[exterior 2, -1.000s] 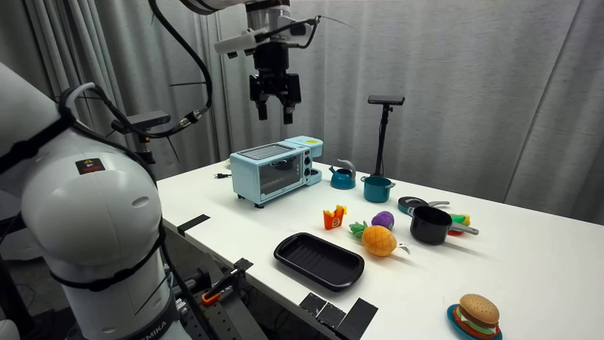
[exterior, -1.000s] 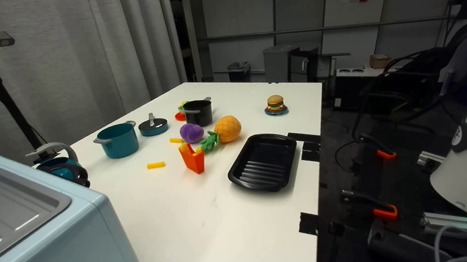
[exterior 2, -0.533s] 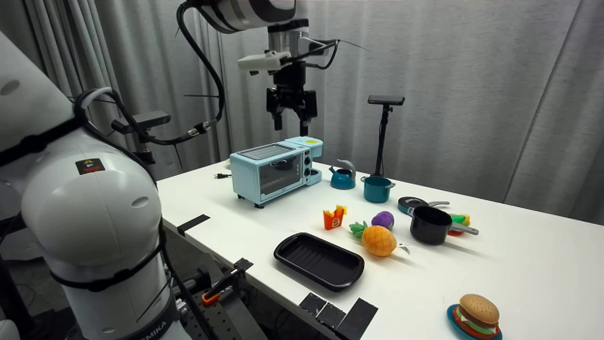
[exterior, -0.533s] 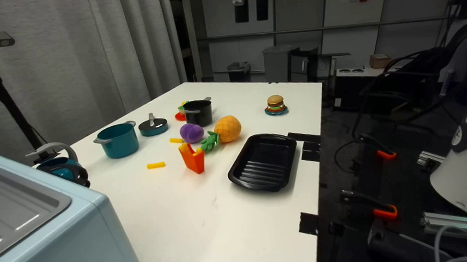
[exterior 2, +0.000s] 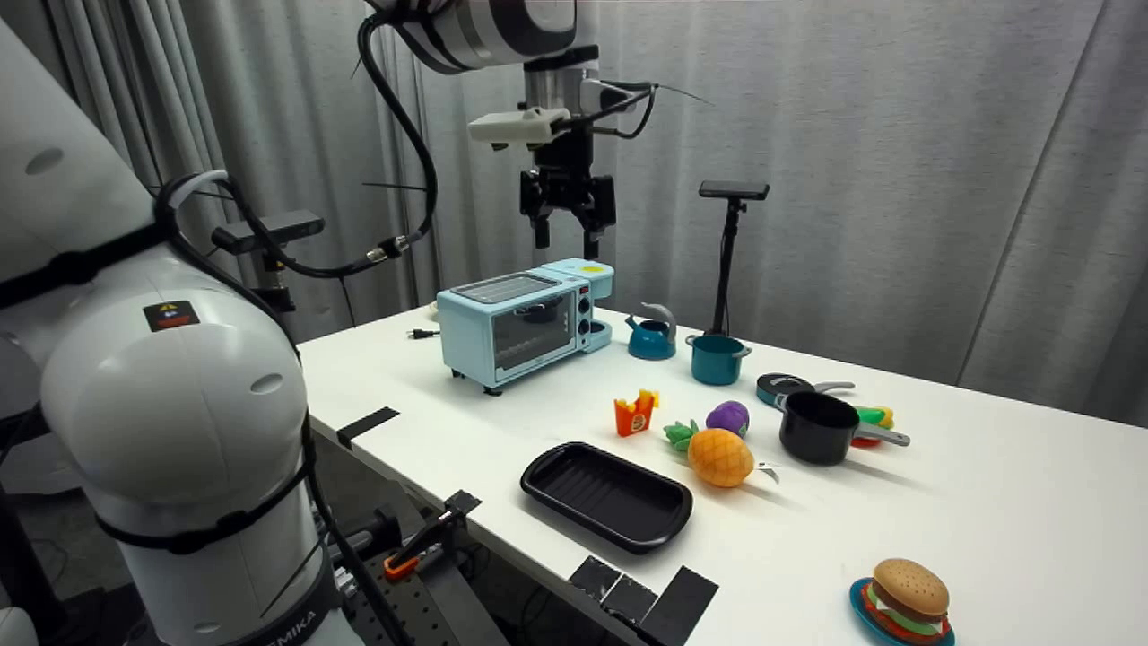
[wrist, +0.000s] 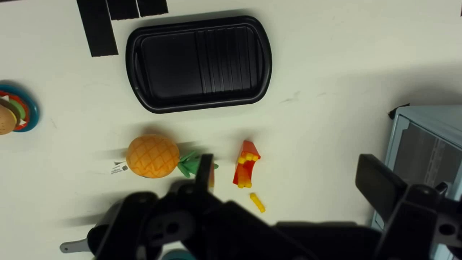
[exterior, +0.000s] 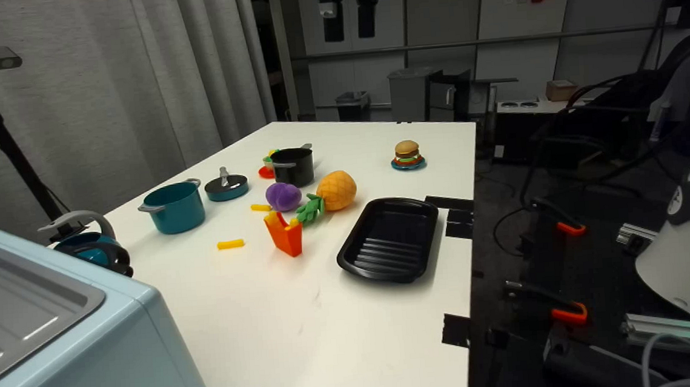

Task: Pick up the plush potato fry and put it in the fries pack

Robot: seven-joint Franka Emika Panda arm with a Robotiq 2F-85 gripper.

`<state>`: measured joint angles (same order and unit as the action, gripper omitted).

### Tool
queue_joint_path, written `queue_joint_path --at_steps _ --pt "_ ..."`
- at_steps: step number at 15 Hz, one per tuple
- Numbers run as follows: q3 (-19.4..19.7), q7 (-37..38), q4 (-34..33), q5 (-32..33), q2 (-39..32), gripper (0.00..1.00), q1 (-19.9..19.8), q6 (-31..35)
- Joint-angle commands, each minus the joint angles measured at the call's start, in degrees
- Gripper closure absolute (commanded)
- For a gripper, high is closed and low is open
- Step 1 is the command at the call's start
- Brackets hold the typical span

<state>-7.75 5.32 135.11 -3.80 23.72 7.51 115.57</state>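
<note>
The fries pack is a small red-orange carton with yellow fries in it, standing on the white table. It also shows in an exterior view and in the wrist view. A loose yellow plush fry lies on the table beside it, and another fry lies near the purple toy. One loose fry shows in the wrist view, between the jaws in the picture. My gripper is open and empty, high above the table; both fingertips also show in an exterior view.
A black tray, a plush pineapple and a purple toy lie around the pack. A teal pot, a black pot, a kettle and a light-blue toaster oven stand farther off. A toy burger sits near the table's edge.
My gripper has moved down, shifting left in an exterior view and right in an exterior view from the opposite side. It stays open. The toys have not moved.
</note>
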Motion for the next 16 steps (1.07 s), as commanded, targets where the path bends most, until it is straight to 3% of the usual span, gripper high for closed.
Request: queue_joint_path --at_steps 1,7,16 --pt "-0.1 0.0 -0.1 0.0 0.0 0.0 -0.1 -0.2" --pt "-0.3 0.7 -1.0 0.2 -1.6 0.0 -0.4 1.2" --pt "-0.1 0.6 -10.1 1.8 -15.5 0.0 -0.9 3.1"
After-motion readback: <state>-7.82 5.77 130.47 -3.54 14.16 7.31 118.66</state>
